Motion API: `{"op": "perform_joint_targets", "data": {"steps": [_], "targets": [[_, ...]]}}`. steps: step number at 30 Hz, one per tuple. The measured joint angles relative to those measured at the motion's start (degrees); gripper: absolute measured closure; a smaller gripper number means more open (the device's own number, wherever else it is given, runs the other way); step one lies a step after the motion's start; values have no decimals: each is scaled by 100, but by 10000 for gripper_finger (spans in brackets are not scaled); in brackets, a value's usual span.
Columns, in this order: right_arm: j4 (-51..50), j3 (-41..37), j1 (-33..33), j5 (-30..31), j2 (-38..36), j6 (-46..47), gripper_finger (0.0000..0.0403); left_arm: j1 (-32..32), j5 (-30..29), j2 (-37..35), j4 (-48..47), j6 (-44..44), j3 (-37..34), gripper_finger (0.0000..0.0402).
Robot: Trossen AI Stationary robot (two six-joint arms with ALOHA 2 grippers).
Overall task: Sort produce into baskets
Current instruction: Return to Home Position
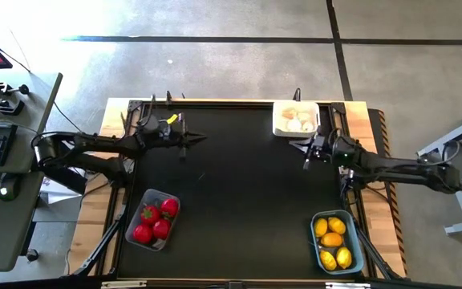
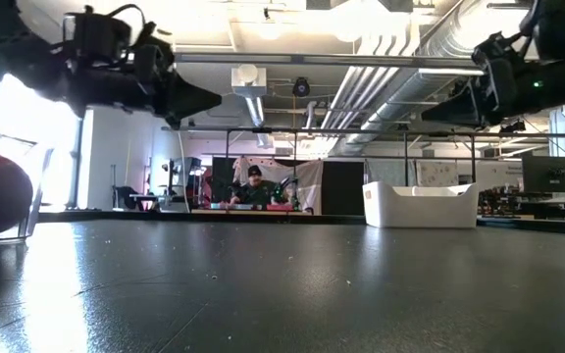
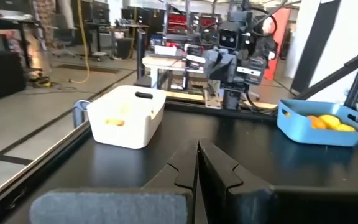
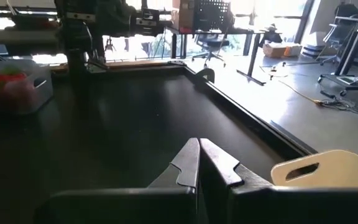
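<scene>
The left hand (image 3: pixel 197 149) hangs over the far left part of the table (image 1: pixel 239 185), its two fingers pressed together with nothing between them. The right hand (image 4: pixel 199 144) hangs over the far right part, just beside the white tub (image 1: pixel 296 118), its fingers likewise closed flat on each other and empty.

The white tub stands at the table's far edge. It holds pale garlic bulbs (image 1: pixel 293 120), washed out from above so their number cannot be told. In the right wrist view only one of its corners shows.

The clear tub (image 1: pixel 152 219) sits near the front left, holding red pieces (image 1: pixel 154 221). The right wrist view cuts it off at the frame edge.

The blue tub (image 1: pixel 337 241) sits at the front right corner with yellow pieces (image 1: pixel 332 239) inside. The low view shows the white tub and part of the clear tub, with both hands as dark shapes above.
</scene>
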Motion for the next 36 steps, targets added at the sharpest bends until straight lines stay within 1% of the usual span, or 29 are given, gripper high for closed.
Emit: {"op": "perform_joint_targets", "data": {"steps": [6,11,18,22,23,27,29,32,36], "targets": [[-604,-70,0,-12,-833,-6,403,86,-150,-845,25,-123,-602,402],[-1105,-70,0,-16,-1499,-60,403,100,-644,-1700,7,-159,-1182,401],[-1770,-70,0,3,-2368,0,403,97,-709,-2657,-600,-568,-1660,402],[-2118,-70,0,-8,-2865,8,403,-20,-763,-3248,-1317,-599,-1651,402],[-2175,-68,0,-13,-2894,35,403,-83,-838,-3409,-1511,-568,-1646,402],[-2289,-68,68,-24,-2864,97,403,-395,-1476,-4177,-2497,-407,-1649,402],[-2422,-68,143,22,-2891,132,403,-568,-1789,-4659,-3070,-411,-1649,402],[-2368,-68,292,36,-2891,78,403,-829,-2033,-5463,-3875,-444,-1649,402],[-2378,-68,541,276,-2891,136,403,-1114,-2718,-6823,-4972,-449,-1648,402]]}}
